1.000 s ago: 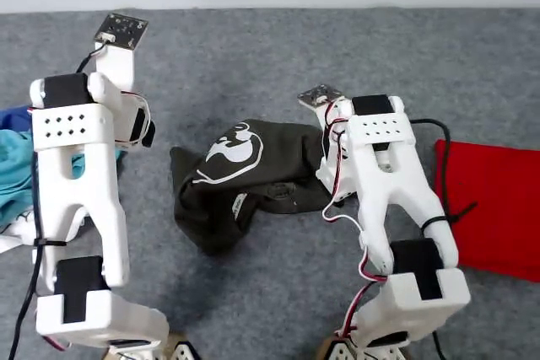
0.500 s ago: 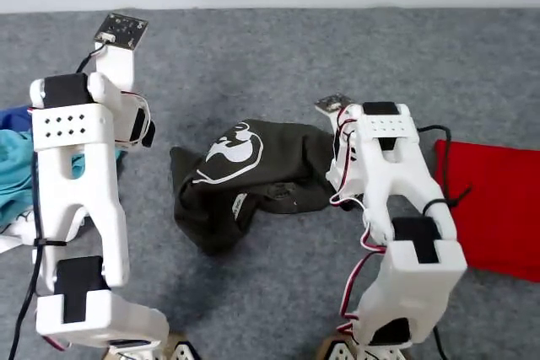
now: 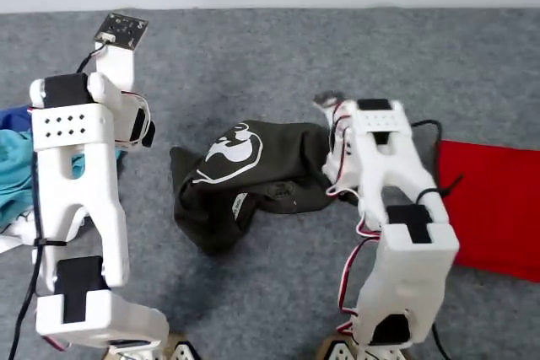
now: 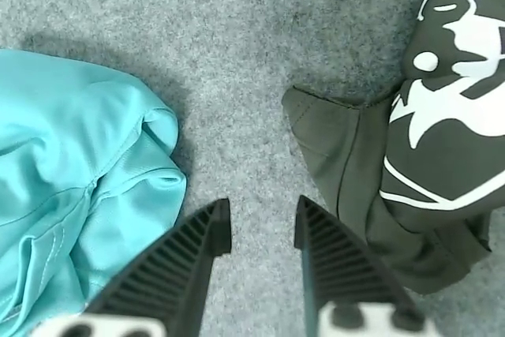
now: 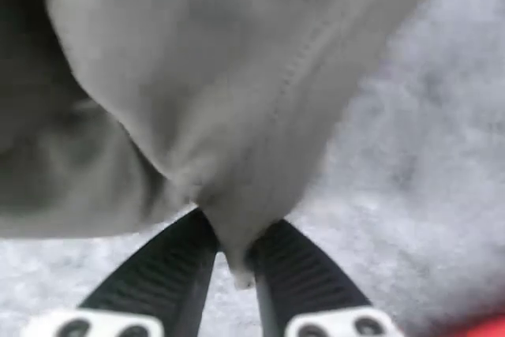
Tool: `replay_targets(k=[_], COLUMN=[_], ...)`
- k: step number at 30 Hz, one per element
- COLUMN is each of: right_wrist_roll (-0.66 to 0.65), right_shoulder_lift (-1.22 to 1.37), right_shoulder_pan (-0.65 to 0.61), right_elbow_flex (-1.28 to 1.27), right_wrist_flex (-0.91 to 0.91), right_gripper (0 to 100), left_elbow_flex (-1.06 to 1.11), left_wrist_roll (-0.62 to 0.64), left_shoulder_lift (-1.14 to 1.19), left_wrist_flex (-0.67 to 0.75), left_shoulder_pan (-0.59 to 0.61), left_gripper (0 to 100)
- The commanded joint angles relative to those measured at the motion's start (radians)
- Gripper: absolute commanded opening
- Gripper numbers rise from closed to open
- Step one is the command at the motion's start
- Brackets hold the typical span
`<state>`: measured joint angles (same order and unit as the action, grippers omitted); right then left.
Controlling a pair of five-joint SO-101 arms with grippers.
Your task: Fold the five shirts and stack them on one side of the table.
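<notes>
A dark olive shirt [image 3: 245,174] with a white print lies crumpled in the middle of the grey table. My right gripper [image 5: 234,246] is shut on a fold at that shirt's edge, low over the table. The right arm [image 3: 380,149] stands over the shirt's right side. My left gripper [image 4: 262,207] hangs open above bare table, between a teal shirt [image 4: 79,179] and the olive shirt [image 4: 394,155], touching neither. A red shirt [image 3: 494,204] lies flat at the right edge.
The teal shirt [image 3: 13,166] is heaped at the table's left edge under the left arm [image 3: 76,141], with blue cloth [image 3: 13,115] and white cloth [image 3: 10,238] beside it. Bare grey table [image 3: 253,56] stretches along the far side.
The right arm has swung its elbow and base link inward to the left, its wrist edging slightly left over the olive shirt. The left arm has kept still.
</notes>
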<state>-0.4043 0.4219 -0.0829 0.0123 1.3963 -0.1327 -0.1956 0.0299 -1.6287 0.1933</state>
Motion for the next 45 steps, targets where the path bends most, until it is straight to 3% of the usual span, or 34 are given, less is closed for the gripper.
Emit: replay_targets(k=[1,7,13,21,29,36,45], right_wrist_roll=[-0.081,-0.207,-0.391,-0.658,-1.016,-1.155,-1.343], right_shoulder_lift=[-0.111,-0.262,-0.377,-0.426,-0.453,-0.475,-0.426], right_shoulder_pan=[-0.007,-0.012,-0.041,-0.186,-0.366,-0.369,-0.354], right_elbow_flex=[0.172,0.457,0.73,1.151,1.445,1.494,1.37], right_wrist_flex=[0.111,0.268,0.275,0.275,0.265,-0.028,-0.565], right_gripper=[0.9,0.9,0.9,0.9,0.9,0.9,0.9], left_elbow_flex=[-0.01,-0.012,-0.005,-0.005,0.051,0.185,0.334], left_wrist_roll=[0.008,0.008,0.008,0.003,0.002,0.002,0.002], left_shoulder_lift=[-0.015,-0.084,-0.23,-0.402,-0.551,-0.71,-0.895], left_wrist_flex=[0.011,-0.003,-0.005,-0.083,-0.115,-0.112,-0.109], left_shoulder_pan=[0.008,0.066,0.127,0.224,0.267,0.264,0.262], left_gripper=[14,14,14,14,14,14,14])
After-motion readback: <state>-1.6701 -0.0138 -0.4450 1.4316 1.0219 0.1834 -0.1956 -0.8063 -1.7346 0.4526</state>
